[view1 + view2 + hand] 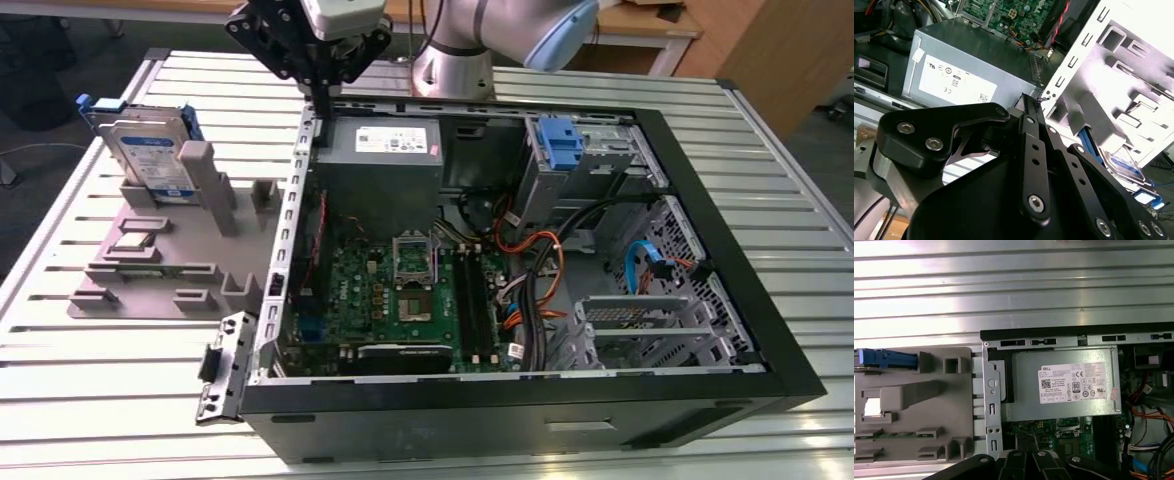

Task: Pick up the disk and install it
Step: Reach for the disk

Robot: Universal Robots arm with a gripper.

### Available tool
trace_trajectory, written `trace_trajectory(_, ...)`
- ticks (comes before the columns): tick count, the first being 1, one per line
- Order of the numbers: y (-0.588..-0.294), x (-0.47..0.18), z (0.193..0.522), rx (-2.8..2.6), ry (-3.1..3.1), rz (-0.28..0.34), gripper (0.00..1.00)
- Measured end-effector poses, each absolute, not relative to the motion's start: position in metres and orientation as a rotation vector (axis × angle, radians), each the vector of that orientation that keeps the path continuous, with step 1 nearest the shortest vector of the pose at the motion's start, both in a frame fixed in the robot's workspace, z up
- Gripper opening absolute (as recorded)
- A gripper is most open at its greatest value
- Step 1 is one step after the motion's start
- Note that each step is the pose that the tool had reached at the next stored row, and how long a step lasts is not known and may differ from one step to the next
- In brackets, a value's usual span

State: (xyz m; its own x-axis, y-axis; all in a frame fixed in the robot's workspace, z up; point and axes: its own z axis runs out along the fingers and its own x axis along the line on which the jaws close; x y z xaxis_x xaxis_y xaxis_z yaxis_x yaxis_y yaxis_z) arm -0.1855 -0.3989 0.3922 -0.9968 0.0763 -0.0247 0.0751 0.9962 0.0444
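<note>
Silver metal in a blue plastic frame, the disk point(144, 150) stands on edge in a grey holder point(147, 275) at ten o'clock from the computer case point(534, 392); likely stiff, weighty and shock-sensitive, best gripped across its top edge. The pincer point(322, 100), narrow and empty, hovers over the case's eleven o'clock corner

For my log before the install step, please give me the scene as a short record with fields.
disk: upright in the grey holder, exterior view's left, untouched
end effector: shut, empty, over a corner of the computer case, by the power supply
computer case: open, lying on the table
</note>
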Motion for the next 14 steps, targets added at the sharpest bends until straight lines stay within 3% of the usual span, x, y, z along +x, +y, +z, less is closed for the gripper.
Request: trace_trajectory(14,-0.399,-0.1916,0.3921,0.118,3.112,0.068,0.11)
